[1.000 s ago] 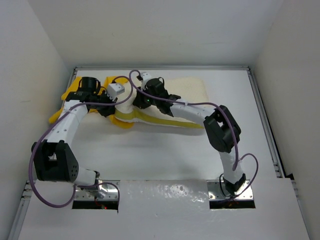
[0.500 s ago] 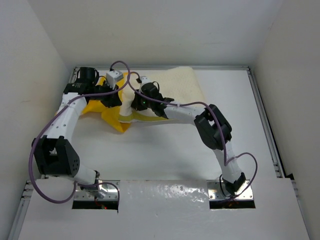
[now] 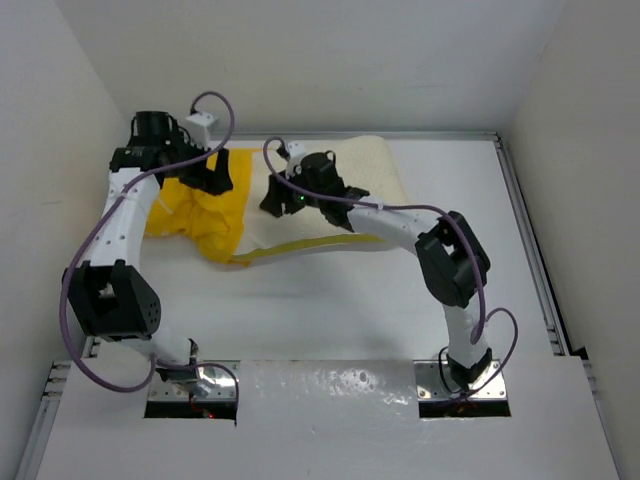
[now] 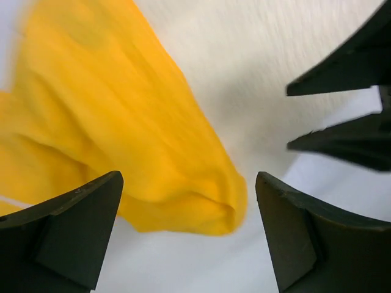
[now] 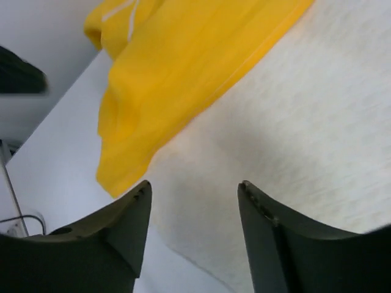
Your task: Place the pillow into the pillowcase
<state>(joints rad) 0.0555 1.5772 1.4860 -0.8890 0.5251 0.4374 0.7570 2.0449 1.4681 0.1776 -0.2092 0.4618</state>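
The cream-white pillow (image 3: 355, 185) lies at the back middle of the table, with a yellow strip along its near edge. The bright yellow pillowcase (image 3: 195, 210) is bunched over and beside its left end. My left gripper (image 3: 214, 176) hangs open just above the pillowcase's right part, and in the left wrist view the left gripper (image 4: 188, 180) has only a loose fold of the pillowcase (image 4: 122, 140) below it. My right gripper (image 3: 273, 197) is open over the pillow's left part. The right wrist view shows the right gripper (image 5: 195, 184) above the pillow (image 5: 293, 122), with the pillowcase (image 5: 177, 67) to the upper left.
White walls close the table (image 3: 330, 310) in at the back and on both sides, with metal rails (image 3: 527, 240) along its edges. Purple cables (image 3: 85, 270) loop off both arms. The right gripper's black fingers (image 4: 342, 67) show at the right of the left wrist view.
Both grippers have gone from shut to open and let go of the fabric. The left arm has swung back and left; the pillowcase now lies slack and the pillow flatter.
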